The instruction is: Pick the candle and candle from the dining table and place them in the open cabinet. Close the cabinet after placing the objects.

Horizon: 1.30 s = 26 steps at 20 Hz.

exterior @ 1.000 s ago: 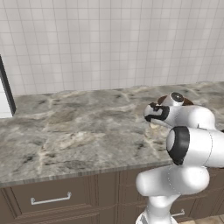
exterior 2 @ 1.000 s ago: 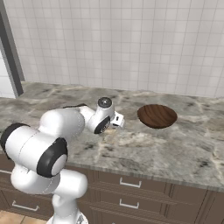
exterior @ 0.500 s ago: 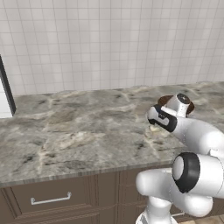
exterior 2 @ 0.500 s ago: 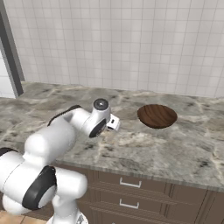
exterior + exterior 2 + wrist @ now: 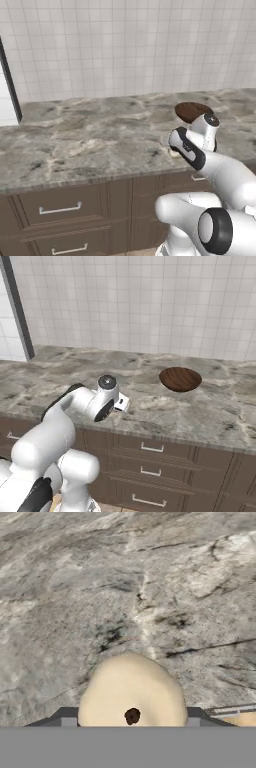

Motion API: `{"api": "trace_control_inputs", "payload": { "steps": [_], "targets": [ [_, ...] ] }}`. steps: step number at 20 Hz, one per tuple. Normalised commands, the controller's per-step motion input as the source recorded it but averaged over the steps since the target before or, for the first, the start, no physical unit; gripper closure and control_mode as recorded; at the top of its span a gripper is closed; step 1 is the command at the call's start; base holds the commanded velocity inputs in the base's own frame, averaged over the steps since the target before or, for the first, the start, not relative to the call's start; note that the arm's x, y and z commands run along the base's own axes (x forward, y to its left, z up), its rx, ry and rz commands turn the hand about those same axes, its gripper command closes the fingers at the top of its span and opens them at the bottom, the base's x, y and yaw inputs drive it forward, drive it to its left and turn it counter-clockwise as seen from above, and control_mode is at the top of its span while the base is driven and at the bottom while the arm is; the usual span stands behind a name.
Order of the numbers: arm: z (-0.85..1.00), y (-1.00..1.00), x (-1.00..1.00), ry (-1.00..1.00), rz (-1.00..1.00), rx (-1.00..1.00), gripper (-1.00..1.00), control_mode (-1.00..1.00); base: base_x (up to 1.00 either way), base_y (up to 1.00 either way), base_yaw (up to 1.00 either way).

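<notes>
A short cream candle (image 5: pixel 132 692) with a dark wick sits between my gripper's (image 5: pixel 129 719) two fingertips, and the gripper is shut on it. In the left base view the gripper (image 5: pixel 175 148) hangs just above the dining table (image 5: pixel 75 145) near its front edge, with the candle (image 5: pixel 173 152) showing pale under the hand. From the right base view the gripper (image 5: pixel 121 404) is over the front edge of the dining table (image 5: pixel 200 411). The cabinet is in view.
A brown round bowl (image 5: pixel 192 111) (image 5: pixel 180 379) stands on the stone top behind and to the right of the hand. Dark drawer fronts with silver pulls (image 5: pixel 60 207) (image 5: pixel 150 447) run below the edge. A tiled wall backs the counter, with a dark vertical post (image 5: pixel 10 80) at the left.
The arm has drawn back from beside the bowl toward the table's front edge, carrying the cream candle with it. The bowl has stayed where it was.
</notes>
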Motion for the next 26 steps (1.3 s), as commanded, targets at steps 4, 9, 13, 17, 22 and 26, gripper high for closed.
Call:
{"api": "trace_control_inputs", "payload": {
  "steps": [4,9,13,17,22,26],
  "targets": [
    [0.0,0.0,0.0,0.0,0.0,0.0,1.0,1.0,-0.96,0.03,-0.05],
    [0.0,0.0,0.0,0.0,0.0,0.0,1.0,1.0,-0.41,0.0,-0.58],
    [0.0,0.0,0.0,0.0,0.0,0.0,1.0,1.0,-0.1,0.02,-0.9],
    [0.0,0.0,0.0,0.0,0.0,0.0,1.0,1.0,-0.02,0.03,-0.94],
    [0.0,0.0,0.0,0.0,0.0,0.0,1.0,1.0,0.0,0.0,-0.96],
    [0.0,0.0,0.0,0.0,0.0,0.0,1.0,1.0,0.0,0.0,-0.95]
  ]
}}
